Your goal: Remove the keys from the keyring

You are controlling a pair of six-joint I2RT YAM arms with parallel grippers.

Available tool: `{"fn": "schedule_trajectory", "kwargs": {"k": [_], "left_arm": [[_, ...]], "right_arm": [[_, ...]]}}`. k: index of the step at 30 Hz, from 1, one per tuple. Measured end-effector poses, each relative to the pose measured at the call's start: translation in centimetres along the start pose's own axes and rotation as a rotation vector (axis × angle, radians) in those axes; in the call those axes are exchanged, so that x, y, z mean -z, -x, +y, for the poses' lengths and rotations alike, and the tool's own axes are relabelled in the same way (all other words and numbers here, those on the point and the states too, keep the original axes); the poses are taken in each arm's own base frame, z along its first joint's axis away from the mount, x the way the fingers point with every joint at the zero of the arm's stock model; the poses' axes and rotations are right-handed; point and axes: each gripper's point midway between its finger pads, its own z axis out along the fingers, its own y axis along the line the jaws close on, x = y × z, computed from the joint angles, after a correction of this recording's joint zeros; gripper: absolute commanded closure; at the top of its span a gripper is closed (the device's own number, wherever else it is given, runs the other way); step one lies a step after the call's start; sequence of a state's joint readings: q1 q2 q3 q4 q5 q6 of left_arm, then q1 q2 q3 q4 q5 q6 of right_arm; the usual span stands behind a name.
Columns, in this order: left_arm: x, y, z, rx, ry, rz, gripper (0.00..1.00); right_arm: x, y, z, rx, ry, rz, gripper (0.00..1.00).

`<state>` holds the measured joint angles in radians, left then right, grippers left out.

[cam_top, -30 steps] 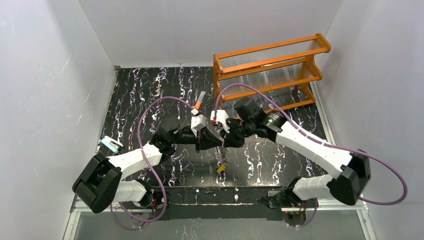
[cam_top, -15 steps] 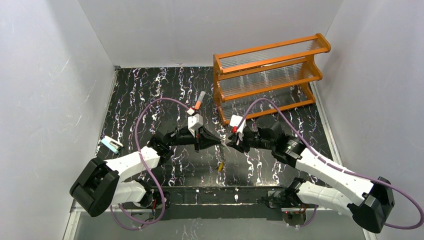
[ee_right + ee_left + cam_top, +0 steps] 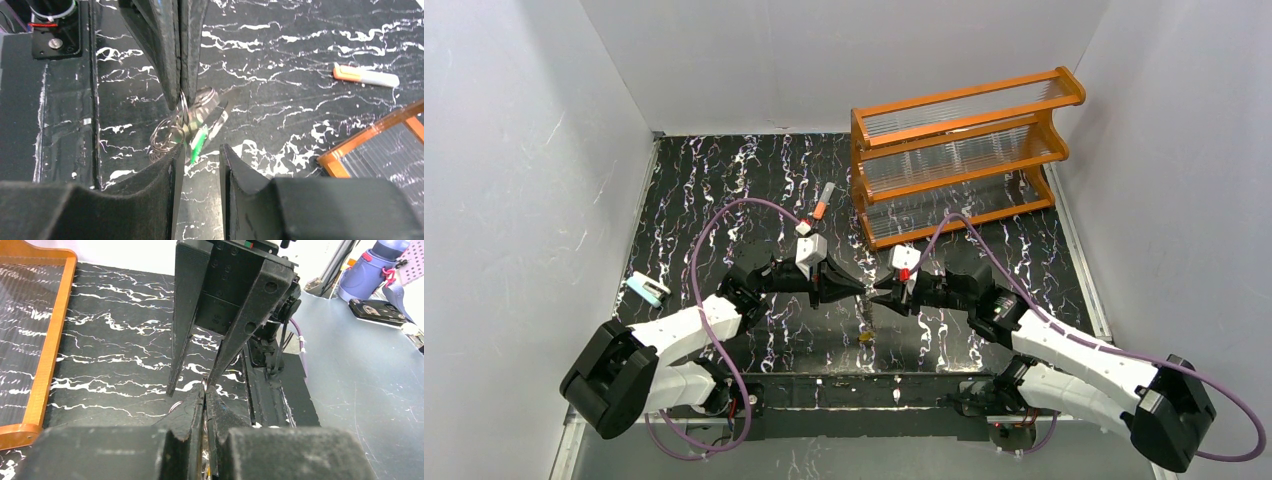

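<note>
Getting the silvery loops of the keyring (image 3: 201, 111) on the right wrist view, outline possible to trace. Not so with the green key (image 3: 198, 142): just a blurred streak. Can't separate the tangle of small rings (image 3: 162, 141) alongside. Seeing the left gripper (image 3: 180, 102) pinched together, but can't see the contact spot between its pads. From above, far too tiny to read, barely catching the yellow-orange key (image 3: 865, 338) as a speck. Seeing the orange rack (image 3: 332, 159) only partly on the right wrist view, cut by the right edge.
</note>
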<state>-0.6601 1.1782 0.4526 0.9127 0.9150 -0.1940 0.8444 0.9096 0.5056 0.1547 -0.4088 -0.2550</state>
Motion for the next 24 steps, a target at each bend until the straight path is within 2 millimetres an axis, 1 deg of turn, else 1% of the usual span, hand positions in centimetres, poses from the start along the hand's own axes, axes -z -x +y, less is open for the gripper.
{"fn": "schedule_trajectory", "kwargs": {"k": [7, 10, 14, 19, 22, 24], "left_arm": [[0.0, -0.1, -0.5, 0.001, -0.03, 0.006, 1.0], [0.1, -0.1, -0.7, 0.004, -0.038, 0.007, 1.0], [0.2, -0.1, -0.5, 0.006, -0.03, 0.009, 1.0], [0.8, -0.7, 1.0, 0.007, 0.059, 0.033, 1.0], [1.5, -1.3, 2.4, 0.006, 0.164, 0.077, 1.0], [2.1, -1.4, 3.4, -0.004, 0.24, 0.101, 1.0]], "right_arm": [[-0.8, 1.4, 0.7, 0.025, 0.062, -0.078, 0.6], [-1.2, 1.5, 0.9, 0.028, 0.085, -0.088, 0.62], [-1.3, 1.2, 0.8, 0.019, 0.079, -0.08, 0.6], [-1.2, 0.5, -0.5, -0.027, -0.008, -0.043, 0.58], [-1.0, -0.6, -1.1, -0.098, -0.06, 0.01, 0.57], [-0.9, -1.5, -1.5, -0.151, -0.095, 0.053, 0.52]]}}
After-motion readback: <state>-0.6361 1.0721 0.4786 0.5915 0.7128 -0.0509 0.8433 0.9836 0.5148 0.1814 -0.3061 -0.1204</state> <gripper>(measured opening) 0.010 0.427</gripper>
